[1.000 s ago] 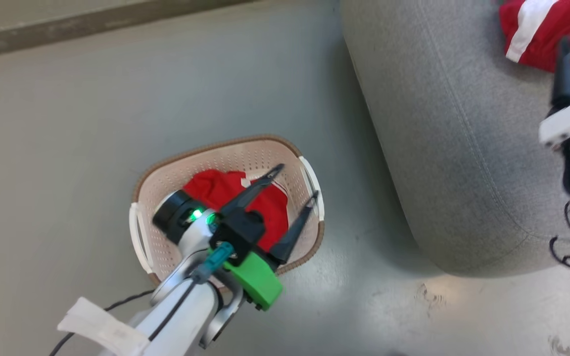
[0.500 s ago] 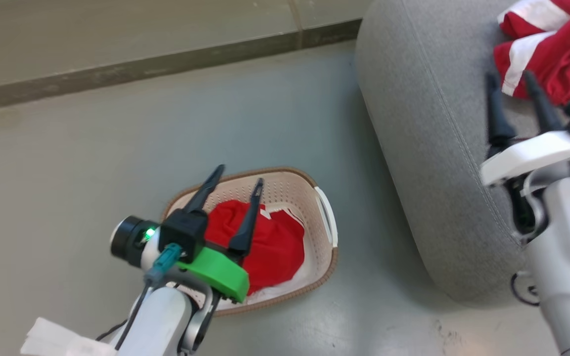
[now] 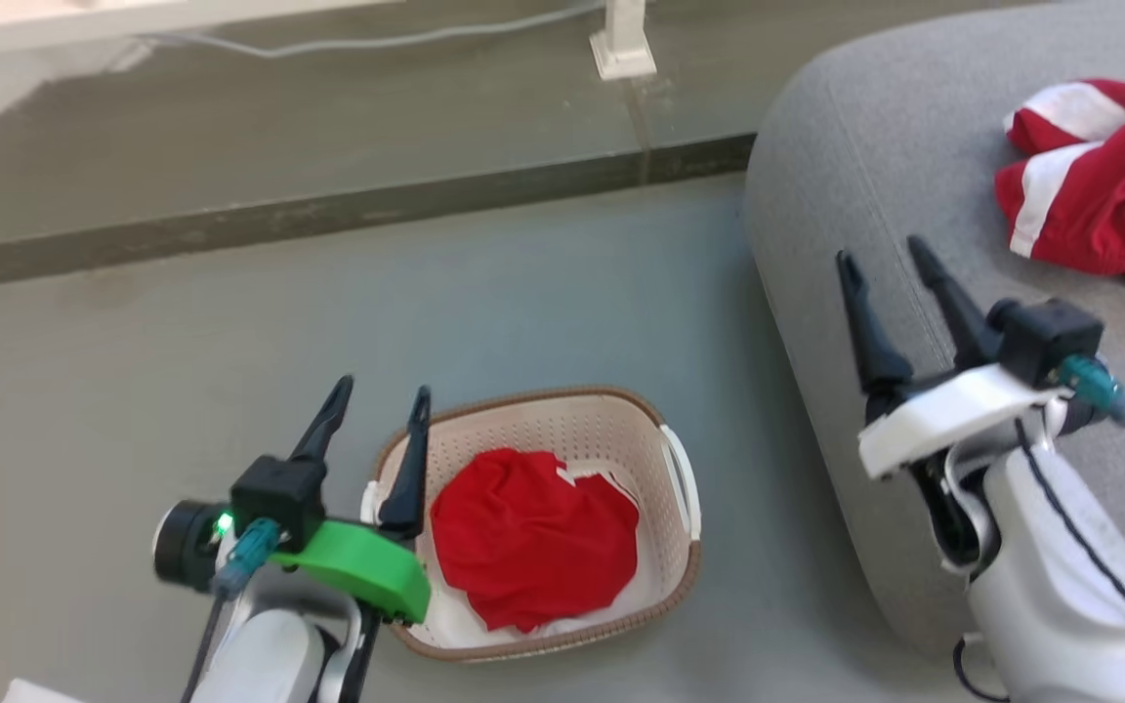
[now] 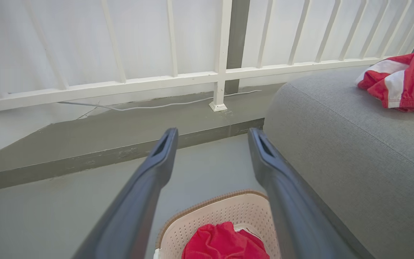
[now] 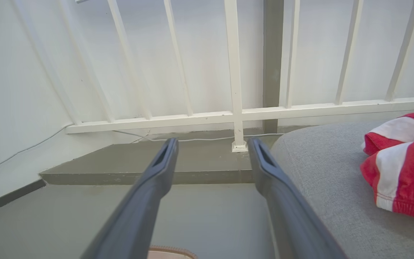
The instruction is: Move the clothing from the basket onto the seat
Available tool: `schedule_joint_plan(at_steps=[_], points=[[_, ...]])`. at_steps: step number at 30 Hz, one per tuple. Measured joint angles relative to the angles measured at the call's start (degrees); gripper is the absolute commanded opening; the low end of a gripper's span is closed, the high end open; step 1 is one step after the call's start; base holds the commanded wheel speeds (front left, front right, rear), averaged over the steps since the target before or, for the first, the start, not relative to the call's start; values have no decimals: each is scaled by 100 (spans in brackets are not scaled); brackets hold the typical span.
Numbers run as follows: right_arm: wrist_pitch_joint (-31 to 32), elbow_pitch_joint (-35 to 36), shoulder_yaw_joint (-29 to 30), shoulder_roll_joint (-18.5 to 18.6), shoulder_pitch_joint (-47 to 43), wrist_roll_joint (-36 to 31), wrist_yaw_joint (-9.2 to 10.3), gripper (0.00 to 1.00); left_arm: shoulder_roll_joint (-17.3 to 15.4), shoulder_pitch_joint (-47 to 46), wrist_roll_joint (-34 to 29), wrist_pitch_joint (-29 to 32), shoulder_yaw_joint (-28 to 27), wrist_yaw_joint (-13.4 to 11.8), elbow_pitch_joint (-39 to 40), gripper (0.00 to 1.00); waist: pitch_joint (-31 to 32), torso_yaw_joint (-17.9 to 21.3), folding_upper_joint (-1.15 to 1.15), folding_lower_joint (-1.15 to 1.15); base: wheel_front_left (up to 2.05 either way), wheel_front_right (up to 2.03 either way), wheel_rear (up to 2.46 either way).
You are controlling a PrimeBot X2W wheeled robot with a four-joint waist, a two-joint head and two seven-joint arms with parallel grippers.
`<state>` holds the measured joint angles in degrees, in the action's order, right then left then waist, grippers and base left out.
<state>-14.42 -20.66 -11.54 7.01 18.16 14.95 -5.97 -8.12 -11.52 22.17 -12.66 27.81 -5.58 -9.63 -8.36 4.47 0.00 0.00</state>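
Basket (image 3: 562,430) is seen on the floor (image 3: 230,342), one red garment (image 3: 533,537) bunched inside; the other garment (image 3: 1100,205) is already laid on the seat (image 3: 865,195). Left tool (image 3: 382,388), by the basket rim, and right tool (image 3: 880,249), over the seat edge, are held spread and empty. Second pickup is due: a descent into the basket is called for.

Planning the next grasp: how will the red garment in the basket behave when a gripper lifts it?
Probably floppy: the garment lies crumpled in folds, so it should drape and hang from a pinch. Likely light, being thin cloth. The basket looks light too and may shift if fabric snags its perforated wall.
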Motion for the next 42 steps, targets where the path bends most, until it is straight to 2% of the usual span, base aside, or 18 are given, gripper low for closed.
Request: schedule_joint_plan(at_steps=[5,16,25,42], points=[[0,59,-66,-19,-315,-48,10,100,-20,231,107,-8,-190,-49,-43,100,218,-90,0,0,0,0,0],[0,240,-47,-18,-913,-88,254,100,-26,625,135,-51,-388,-58,-29,100,548,-185,0,0,0,0,0],[19,466,-31,-21,-1184,-83,354,100,-30,859,145,-51,-586,-108,46,100,586,-161,0,0,0,0,0],[144,862,-37,-19,-1308,-83,416,100,-13,931,115,-52,-715,-127,177,100,538,-141,0,0,0,0,0]])
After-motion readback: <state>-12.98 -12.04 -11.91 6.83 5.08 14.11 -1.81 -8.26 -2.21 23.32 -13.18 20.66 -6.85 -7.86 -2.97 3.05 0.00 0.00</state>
